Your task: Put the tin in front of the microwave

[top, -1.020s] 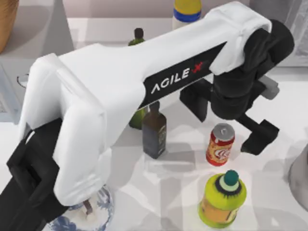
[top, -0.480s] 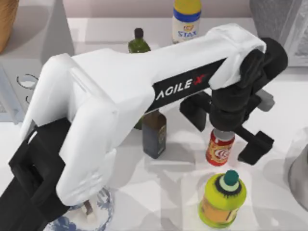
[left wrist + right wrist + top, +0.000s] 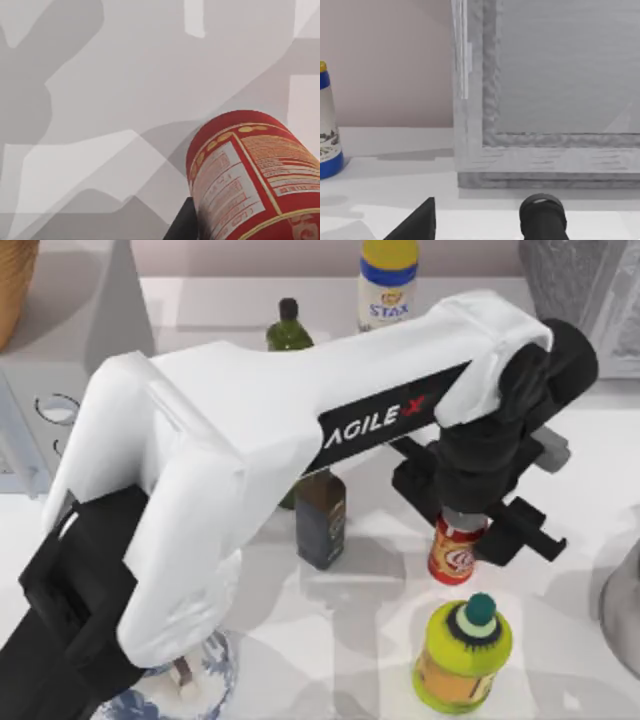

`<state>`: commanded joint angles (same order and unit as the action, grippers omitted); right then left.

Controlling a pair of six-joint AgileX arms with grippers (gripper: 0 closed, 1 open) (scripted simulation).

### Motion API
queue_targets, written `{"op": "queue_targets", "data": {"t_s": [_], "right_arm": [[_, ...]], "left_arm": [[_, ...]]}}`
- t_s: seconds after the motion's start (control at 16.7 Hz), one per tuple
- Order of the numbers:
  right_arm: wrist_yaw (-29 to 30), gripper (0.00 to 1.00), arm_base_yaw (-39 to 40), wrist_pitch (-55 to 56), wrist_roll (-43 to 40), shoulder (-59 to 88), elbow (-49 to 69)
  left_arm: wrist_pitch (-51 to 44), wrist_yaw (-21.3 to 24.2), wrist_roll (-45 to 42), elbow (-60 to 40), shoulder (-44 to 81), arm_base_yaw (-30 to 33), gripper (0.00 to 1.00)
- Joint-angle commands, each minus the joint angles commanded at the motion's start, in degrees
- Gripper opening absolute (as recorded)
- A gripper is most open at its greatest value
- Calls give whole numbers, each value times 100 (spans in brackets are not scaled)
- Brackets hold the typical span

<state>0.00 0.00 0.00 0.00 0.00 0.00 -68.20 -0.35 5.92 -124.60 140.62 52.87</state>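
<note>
The tin (image 3: pixel 456 552) is a small red can with a yellow-white logo, standing upright right of the table's middle. My left gripper (image 3: pixel 468 512) comes down over its top, and the black fingers (image 3: pixel 418 483) press against both sides, shut on it. The left wrist view shows the tin's red printed wall (image 3: pixel 250 175) close up, with a dark finger edge beside it. The microwave (image 3: pixel 90 310) is the light-grey box at the far left, with a round dial (image 3: pixel 58 408) on its front. A dark part of my right gripper (image 3: pixel 417 225) shows low in the right wrist view, parked near the back right.
A yellow-green jar with a teal cap (image 3: pixel 462 650) stands just in front of the tin. A dark brown bottle (image 3: pixel 320 520) is to its left. A green bottle (image 3: pixel 288 325) and a yellow-capped white bottle (image 3: pixel 388 280) stand at the back. The speckled grey box (image 3: pixel 580 280) fills the back right corner.
My left gripper came down over the tin. Its fingers then drew in from a wide spread until they sit against the tin's sides. The tin has not moved.
</note>
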Motion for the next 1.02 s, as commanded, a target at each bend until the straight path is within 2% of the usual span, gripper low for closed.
{"op": "queue_targets", "data": {"t_s": [0.24,0.3,0.84,1.02], "right_arm": [[0,100,0,0,0,0,0],[0,100,0,0,0,0,0],[0,100,0,0,0,0,0],[0,100,0,0,0,0,0]], "left_arm": [[0,0,0,0,0,0,2],[0,0,0,0,0,0,0],[-23,1,-10,-24,-3,3,0],[-390,7,-3,-421,38,9,0]]}}
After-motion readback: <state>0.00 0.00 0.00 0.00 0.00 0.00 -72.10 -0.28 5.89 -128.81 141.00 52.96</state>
